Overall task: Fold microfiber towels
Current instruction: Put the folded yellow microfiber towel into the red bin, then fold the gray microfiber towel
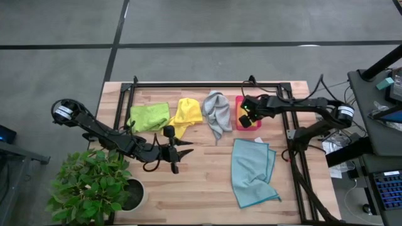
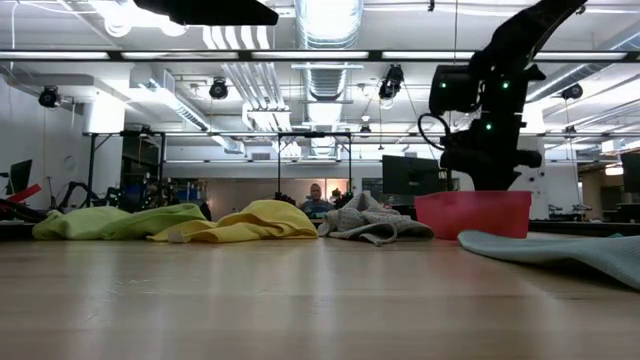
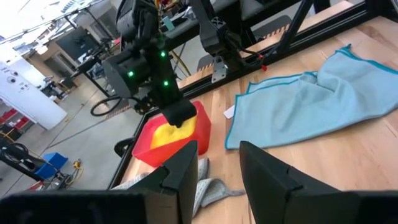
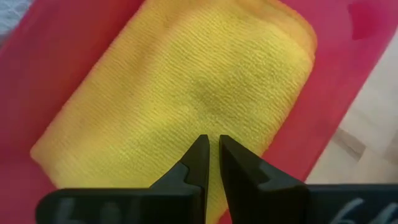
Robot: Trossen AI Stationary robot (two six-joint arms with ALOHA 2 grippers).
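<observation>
Right gripper [image 4: 211, 163] nearly closed, holding nothing, just above folded yellow towel [image 4: 186, 93] in red tray [image 1: 249, 123]; grey towel [image 1: 217, 113], crumpled yellow towel [image 1: 186, 115], lime towel [image 1: 149, 116] in row beside, light-blue towel [image 1: 251, 171] nearer; left gripper [image 1: 183, 154] part-open, empty.

Bright, even light falls from ceiling strip lamps [image 2: 330, 20], which glare white toward twelve o'clock in the low view. Shadows on the table [image 1: 207, 182] are soft and short. The low view's near tabletop is blurred. The right wrist view is sharp on the folded yellow towel [image 4: 186, 93], softer toward its edges.
</observation>
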